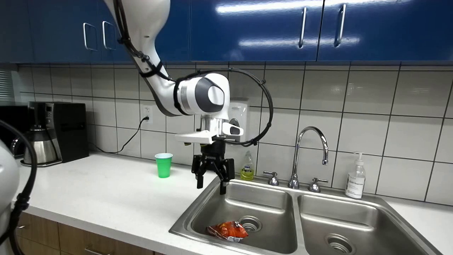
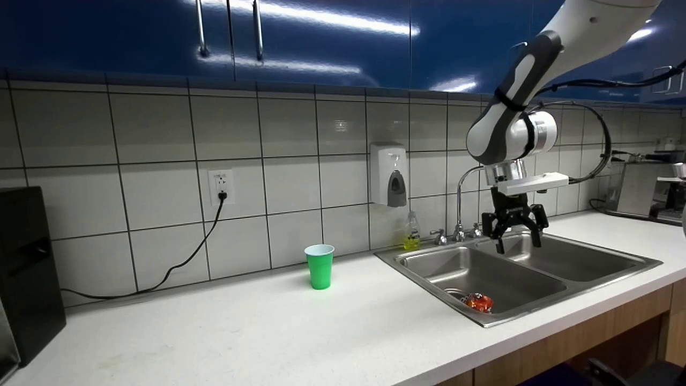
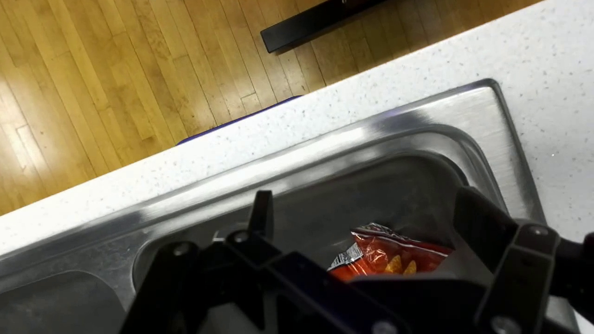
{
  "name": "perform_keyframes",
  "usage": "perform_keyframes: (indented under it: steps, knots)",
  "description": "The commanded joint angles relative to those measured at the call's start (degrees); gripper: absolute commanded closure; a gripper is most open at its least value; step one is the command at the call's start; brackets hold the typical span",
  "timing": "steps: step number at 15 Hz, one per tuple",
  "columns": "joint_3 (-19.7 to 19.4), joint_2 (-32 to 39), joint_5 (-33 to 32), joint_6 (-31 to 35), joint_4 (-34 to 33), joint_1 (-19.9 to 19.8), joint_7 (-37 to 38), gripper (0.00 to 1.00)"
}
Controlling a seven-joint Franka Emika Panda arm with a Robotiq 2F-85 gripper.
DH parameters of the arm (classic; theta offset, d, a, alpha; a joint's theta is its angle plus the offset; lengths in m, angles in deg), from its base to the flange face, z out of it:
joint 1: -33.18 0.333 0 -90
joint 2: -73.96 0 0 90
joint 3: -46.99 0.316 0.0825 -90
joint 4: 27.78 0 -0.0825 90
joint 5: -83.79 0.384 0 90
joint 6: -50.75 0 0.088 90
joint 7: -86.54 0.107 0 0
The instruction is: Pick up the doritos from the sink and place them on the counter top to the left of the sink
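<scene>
The doritos, a crinkled red-orange bag (image 1: 228,231), lie at the bottom of a basin of the steel sink (image 1: 191,212), beside the drain. The bag also shows in an exterior view (image 2: 478,303) and, partly hidden by the gripper, in the wrist view (image 3: 385,250). My gripper (image 1: 211,185) is open and empty, pointing down above the sink, well above the bag. It also shows in an exterior view (image 2: 518,243). In the wrist view the bag appears between the spread fingers (image 3: 366,217). The white counter top (image 1: 106,191) borders the sink.
A green cup (image 1: 164,165) stands on the counter beside the sink. A curved faucet (image 1: 311,141), a yellow soap bottle (image 1: 247,168) and a pump bottle (image 1: 355,179) stand behind the basins. A coffee maker (image 1: 46,138) sits farther along. Blue cabinets (image 1: 254,32) hang above.
</scene>
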Motion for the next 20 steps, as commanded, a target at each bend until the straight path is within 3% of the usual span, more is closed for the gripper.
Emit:
perform_keyframes:
  steps: [1,8,20]
  knots:
    - [-0.06,8.37,2.98,3.62,-5.2,0.0,0.83,0.0]
    - [-0.15,20.99,6.6,8.72,-14.31,0.32,2.37,0.0]
    - [-0.24,38.69,8.47,10.0,-30.38,2.3,8.36,0.0]
